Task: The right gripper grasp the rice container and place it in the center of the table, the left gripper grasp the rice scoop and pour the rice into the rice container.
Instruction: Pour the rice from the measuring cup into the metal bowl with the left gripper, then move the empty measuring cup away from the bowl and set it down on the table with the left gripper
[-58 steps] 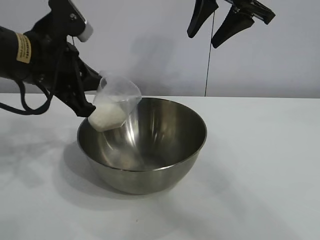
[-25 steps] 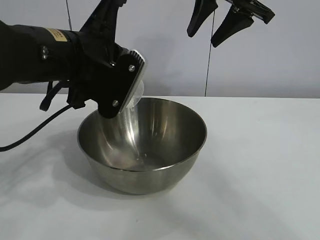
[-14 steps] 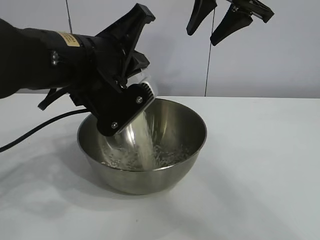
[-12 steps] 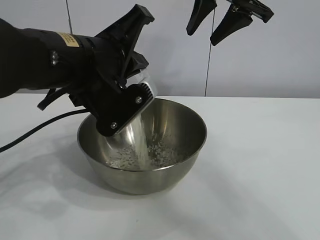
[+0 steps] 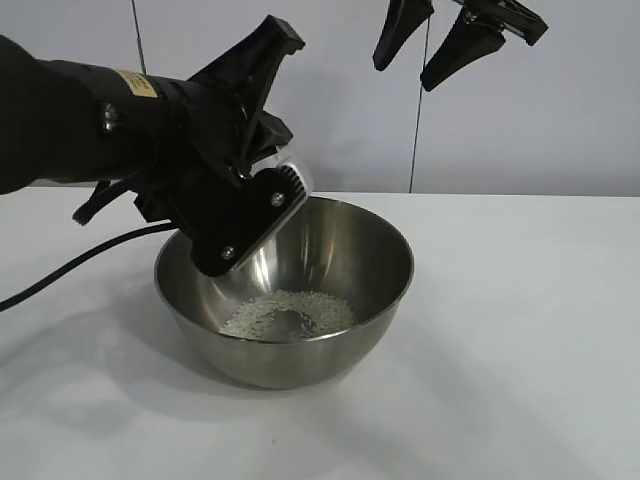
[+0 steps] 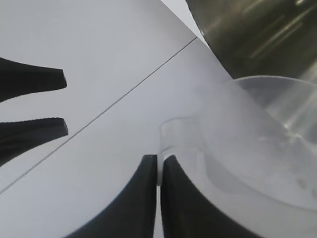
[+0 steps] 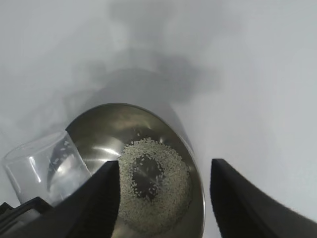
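With the rice (image 5: 288, 313) heaped in the rice container (image 5: 380, 300) at frame center, we judged the left gripper (image 6: 159, 171), pinching the tipped rice scoop (image 7: 47, 166) there, might knock its rim on withdrawal, while the right gripper (image 5: 432, 42) hung open upper right.

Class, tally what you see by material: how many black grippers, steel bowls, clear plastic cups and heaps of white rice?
Black two-fingered grippers: 2, left and right
Round shiny steel bowls: 1
Small clear plastic cups: 1
Heaps of white rice grains: 1
Total: 5
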Robot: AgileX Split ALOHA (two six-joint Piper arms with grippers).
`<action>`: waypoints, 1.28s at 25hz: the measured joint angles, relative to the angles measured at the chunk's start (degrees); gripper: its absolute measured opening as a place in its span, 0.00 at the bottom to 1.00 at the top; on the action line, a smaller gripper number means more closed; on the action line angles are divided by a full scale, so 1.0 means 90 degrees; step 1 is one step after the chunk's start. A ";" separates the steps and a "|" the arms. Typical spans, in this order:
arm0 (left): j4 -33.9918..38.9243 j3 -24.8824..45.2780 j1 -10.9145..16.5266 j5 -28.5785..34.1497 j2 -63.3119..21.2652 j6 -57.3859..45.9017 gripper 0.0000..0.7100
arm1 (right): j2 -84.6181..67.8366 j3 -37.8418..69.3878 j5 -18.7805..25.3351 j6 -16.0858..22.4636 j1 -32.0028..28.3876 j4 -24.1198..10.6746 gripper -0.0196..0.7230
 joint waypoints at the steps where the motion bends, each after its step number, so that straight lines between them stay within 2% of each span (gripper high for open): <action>1: -0.0291 -0.0056 0.0000 -0.0052 0.0000 -0.0599 0.01 | 0.0000 0.0000 0.0000 0.0000 0.0000 0.0000 0.54; 5: -0.1662 -0.0144 0.0000 -0.0234 -0.0100 -0.2843 0.01 | 0.0000 0.0000 0.0000 0.0000 0.0000 0.0000 0.54; 9: -0.2223 -0.0144 0.0107 -0.0257 -0.0283 -0.4779 0.01 | 0.0000 0.0000 0.0000 0.0000 0.0000 0.0006 0.54; 12: -0.2296 -0.0144 0.0478 -0.0216 -0.0514 -0.6583 0.01 | 0.0000 0.0000 0.0000 0.0000 0.0000 0.0006 0.54; 16: -0.2231 -0.0144 0.1250 0.0189 -0.0919 -0.8690 0.01 | 0.0000 0.0000 0.0000 0.0000 0.0000 0.0006 0.54; 22: -0.1052 -0.0144 0.2421 0.1298 -0.1078 -1.2413 0.01 | 0.0000 0.0000 0.0000 0.0000 0.0000 0.0006 0.54; 24: -0.0179 -0.0037 0.2694 0.1356 -0.1071 -1.3616 0.01 | 0.0000 0.0000 0.0000 0.0000 0.0000 0.0006 0.54; 26: 0.0829 0.0206 0.2851 0.1064 -0.1071 -1.4762 0.01 | 0.0000 0.0000 0.0000 0.0000 0.0000 0.0006 0.54; 28: 0.1817 0.0599 0.2981 0.0268 -0.1010 -1.5552 0.01 | 0.0000 0.0000 0.0000 0.0000 0.0000 0.0022 0.54; 32: 0.2693 0.1421 0.3216 -0.1333 -0.0587 -1.6103 0.01 | 0.0000 0.0000 0.0000 0.0000 0.0000 0.0022 0.54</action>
